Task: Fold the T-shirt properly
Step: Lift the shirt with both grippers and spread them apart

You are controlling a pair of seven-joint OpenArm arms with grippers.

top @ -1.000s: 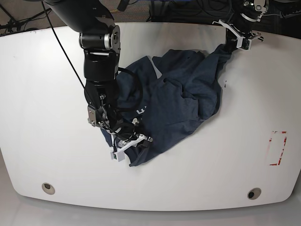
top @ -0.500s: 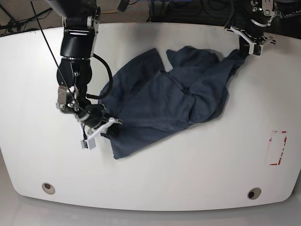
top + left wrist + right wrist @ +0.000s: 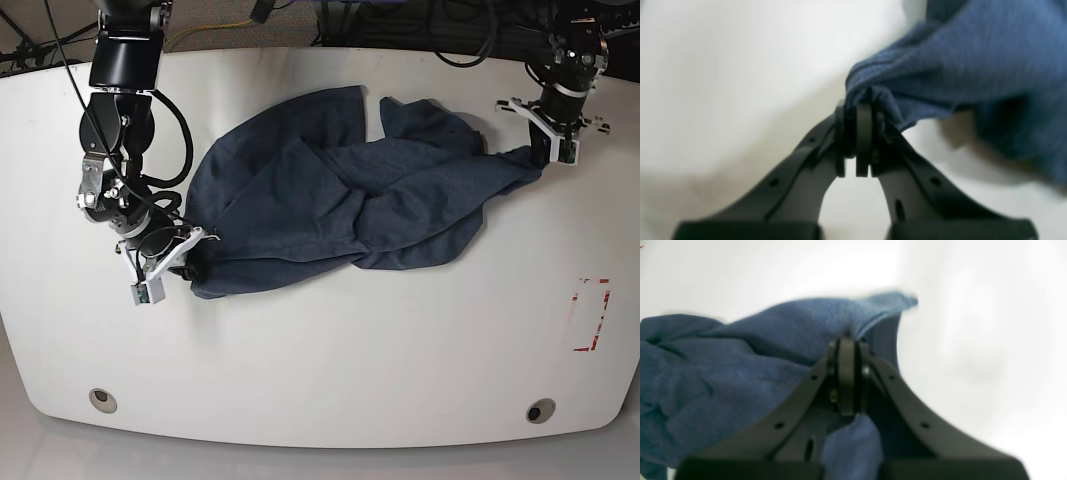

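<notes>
Spreading over most of the base view: white tabletop, rounded at its near corners; round inset, dark-centred, near each of those corners, one at lower left, another at lower right; broken red marking toward the right edge, roughly a rectangle. Next in size, T-shirt, dark navy; lying across the upper middle of the tabletop, between both arms, bunched and creased, stretched slantwise from lower left to upper right; two separate flaps jutting toward the far edge, bare white between; lower fold hanging out beneath the taut strip on the right side. Then right arm, black, at the view's left; right gripper closed down on cloth, pinching the T-shirt's lower left end, small tip of fabric sticking out past the fingers. Then left arm, smaller in view, at upper right; left gripper likewise closed, clamped on the narrow gathered end of the T-shirt; cloth looped up and folded at the fingertips, widening away from the grip. Last, black cables along the far edge, loosely strung.
</notes>
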